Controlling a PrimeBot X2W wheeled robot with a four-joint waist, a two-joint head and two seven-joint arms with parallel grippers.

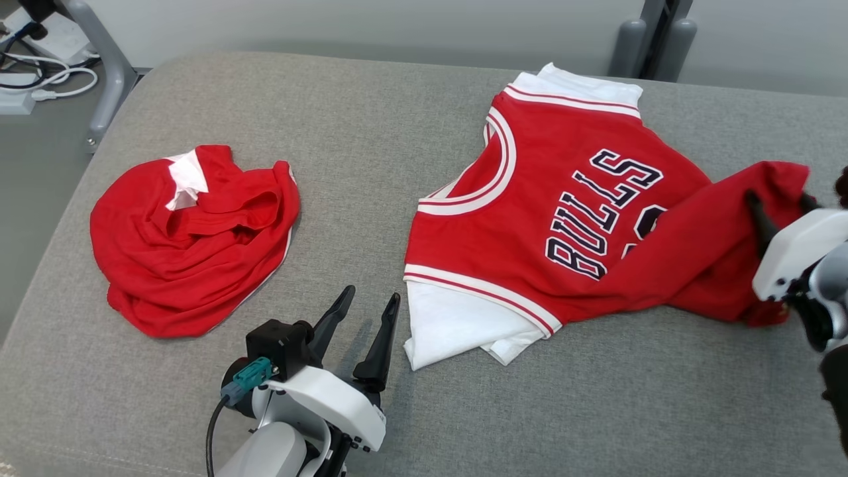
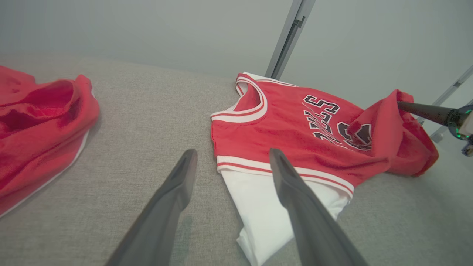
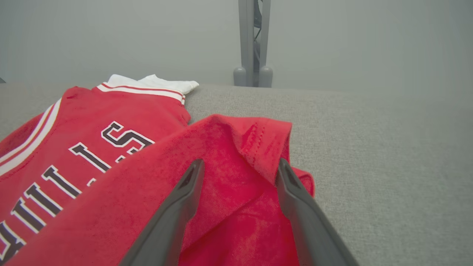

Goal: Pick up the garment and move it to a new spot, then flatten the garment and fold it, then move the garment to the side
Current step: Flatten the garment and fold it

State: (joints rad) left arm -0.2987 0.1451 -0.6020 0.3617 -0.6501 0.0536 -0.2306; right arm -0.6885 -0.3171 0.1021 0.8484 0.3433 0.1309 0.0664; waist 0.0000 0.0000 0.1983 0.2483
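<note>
You have the jersey (image 1: 530,232) right of centre on the grey cushion (image 1: 371,132), with its hem bunched up at the right gripper (image 3: 239,162). That gripper's fingers stand wide with red fabric between them (draped, not clamped). The left gripper (image 1: 371,295) is wide too, just beside the jersey's white edge.

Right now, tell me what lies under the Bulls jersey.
White cloth sticks out from under the jersey at its near edge, and again at the far edge. The jersey covers the rest, so whether that is a separate shirt or sewn-on sleeves cannot be told.
</note>
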